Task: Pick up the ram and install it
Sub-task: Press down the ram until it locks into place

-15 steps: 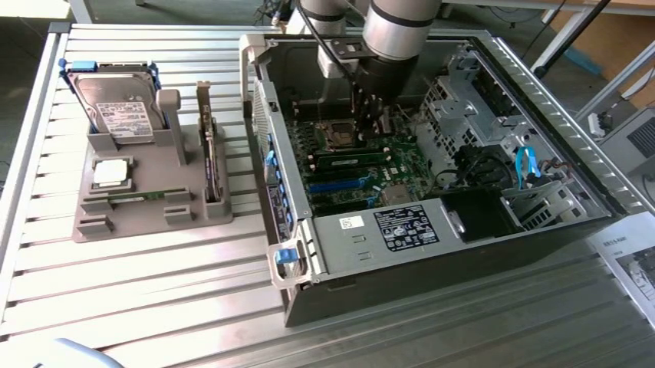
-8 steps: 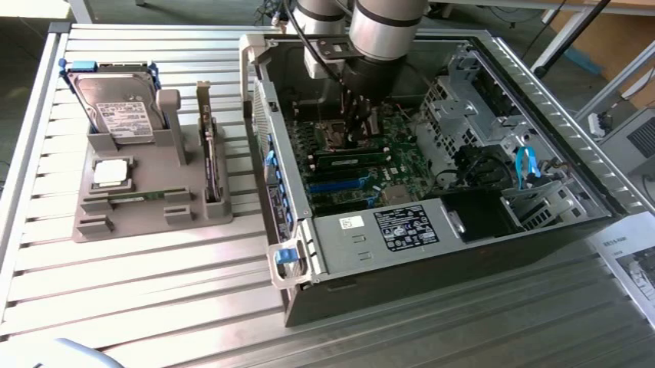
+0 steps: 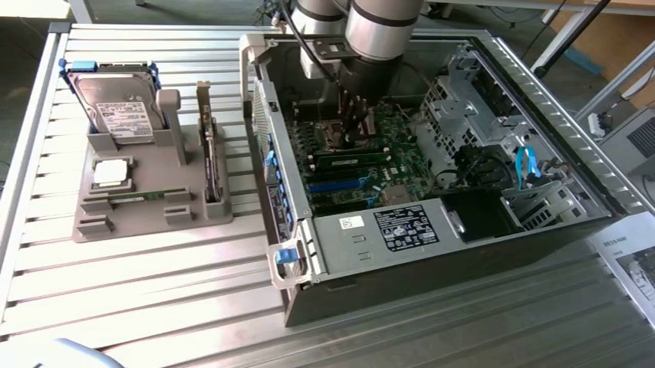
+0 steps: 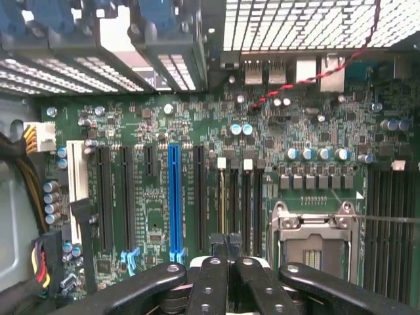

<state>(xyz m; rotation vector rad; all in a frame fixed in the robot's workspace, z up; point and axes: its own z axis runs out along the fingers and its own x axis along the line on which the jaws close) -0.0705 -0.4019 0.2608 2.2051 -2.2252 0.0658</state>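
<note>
Gripper (image 4: 226, 244), fingers closed with no ram seen between them, is low over the motherboard (image 4: 197, 131) inside the case (image 3: 532, 230). Step in hand appears to be seating; it calls for square alignment with the slot.

The work surface was a table (image 3: 153, 284) of ribbed aluminium profile slats, bright with reflected overhead light. Along the exterior view's left ran a raised metal edge rail (image 3: 26, 146). Beyond the table's far edge, a dark floor (image 3: 174, 9) was visible. At the exterior view's upper right stood a brown cardboard box (image 3: 614, 38) crossed by slanted metal frame bars (image 3: 624, 77).
</note>
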